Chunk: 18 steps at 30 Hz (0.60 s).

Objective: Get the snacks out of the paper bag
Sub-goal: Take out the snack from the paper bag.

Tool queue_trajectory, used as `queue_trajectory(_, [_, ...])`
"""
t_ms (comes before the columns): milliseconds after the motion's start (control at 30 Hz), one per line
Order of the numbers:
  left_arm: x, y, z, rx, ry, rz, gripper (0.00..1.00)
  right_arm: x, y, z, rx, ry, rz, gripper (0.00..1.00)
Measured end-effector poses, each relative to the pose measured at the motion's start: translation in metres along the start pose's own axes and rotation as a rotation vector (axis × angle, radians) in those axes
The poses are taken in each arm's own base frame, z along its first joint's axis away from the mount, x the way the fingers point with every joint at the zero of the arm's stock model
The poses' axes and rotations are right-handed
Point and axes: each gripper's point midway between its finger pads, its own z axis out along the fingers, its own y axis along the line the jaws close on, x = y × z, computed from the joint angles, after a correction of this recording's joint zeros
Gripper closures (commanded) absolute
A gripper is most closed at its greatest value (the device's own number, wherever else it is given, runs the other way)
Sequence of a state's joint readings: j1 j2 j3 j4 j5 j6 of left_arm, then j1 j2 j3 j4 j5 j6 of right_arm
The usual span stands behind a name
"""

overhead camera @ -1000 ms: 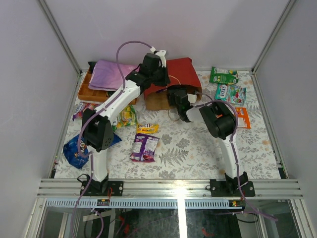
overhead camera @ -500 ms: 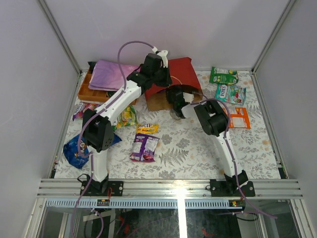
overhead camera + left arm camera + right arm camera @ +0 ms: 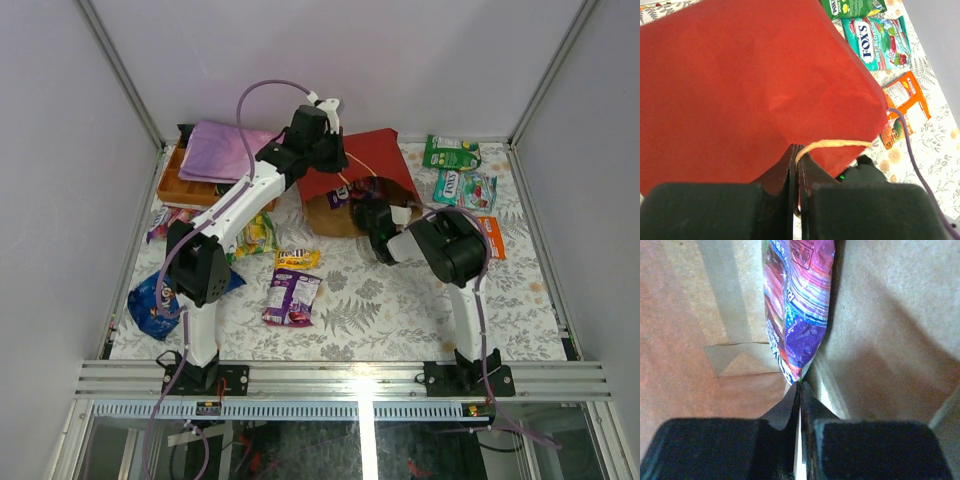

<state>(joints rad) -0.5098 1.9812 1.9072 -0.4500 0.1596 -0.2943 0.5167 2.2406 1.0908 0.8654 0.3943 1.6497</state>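
- We are logging the left gripper [image 3: 797,156] as pinched shut on the cord handle [image 3: 836,144] of the paper bag [image 3: 750,85], at the lower middle of the left wrist view. The bag's red wall is filling most of that frame.
- The right gripper [image 3: 800,390] is sitting inside the bag's brown interior with its jaws closed. We are reading them as nipping the lower corner of a purple packet [image 3: 799,305], which is running up the middle of the right wrist view.
- Handling, our judgement: the packet is looking light, glossy and slippery, with soft film that crumples. A corner nip is risking a slip, so we are favouring the flat crimped seam as the hold.
- The bag is looking light and floppy. The thin cord is giving a hold but little control over the mouth.
- In the overhead view other snacks are lying out on the table [image 3: 400,310]: a Fox's packet [image 3: 465,188] at upper right and a blue Doritos bag [image 3: 155,300] at lower left.
- Hidden: we are not seeing how much film is sitting between the right fingers, nor whether more packets are lying deeper in the bag. The right arm is covering part of the mouth from above.
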Motion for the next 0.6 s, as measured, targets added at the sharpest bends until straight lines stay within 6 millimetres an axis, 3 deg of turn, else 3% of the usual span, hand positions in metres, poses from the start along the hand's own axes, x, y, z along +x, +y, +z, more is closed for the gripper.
queue_trajectory(233, [-0.002, -0.001, 0.0, 0.001, -0.004, 0.0, 1.0, -0.007, 0.008, -0.062, -0.037, 0.11, -0.028, 1.0])
queue_trajectory(533, [-0.002, 0.0, 0.0, -0.001, -0.005, -0.002, 1.0, 0.007, 0.072, -0.129, -0.167, 0.295, -0.161, 1.0])
queue_trajectory(600, [-0.003, 0.001, 0.0, -0.005, -0.007, -0.002, 1.0, 0.006, 0.075, -0.15, -0.18, 0.323, -0.197, 1.0])
